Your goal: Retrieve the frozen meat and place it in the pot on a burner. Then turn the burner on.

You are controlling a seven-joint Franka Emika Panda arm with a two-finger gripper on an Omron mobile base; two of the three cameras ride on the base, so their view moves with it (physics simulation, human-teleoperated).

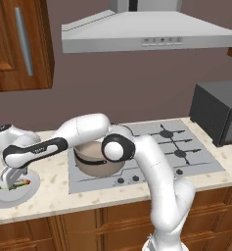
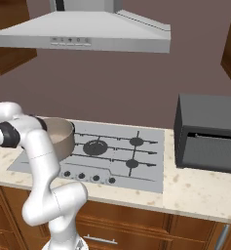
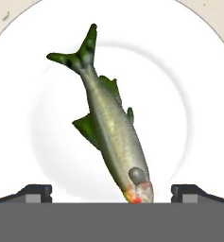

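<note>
The white arm's 2-finger gripper [image 1: 7,182] is hanging low over the round white plate [image 1: 27,192] at the left end of the speckled beige counter [image 1: 54,188], its jaws standing wide apart with nothing gripped between them. In the hand view the 2 dark fingertips [image 3: 34,193] are sitting over the plate [image 3: 33,142], and the small slender silvery-green fish [image 3: 112,132] is lying flat in the plate's middle, its dark green tail pointing away from the hand and its orange-red head end falling in the gap between the tips. From the left base view the fish [image 1: 17,184] is peeking out just beside the gripper.

The round, deep brownish-grey metal pot [image 1: 99,162] with the dark curved handle is sitting on the front left burner of the grey steel cooktop [image 1: 191,159], partly behind the arm's elbow. In the right base view the pot [image 2: 58,134] is showing its pale inside. A dark grey microwave [image 2: 207,133] is standing at the right end of the counter, well apart from the pot, and a steel range hood [image 2: 83,31] is hanging above the cooktop [image 2: 136,166].
</note>
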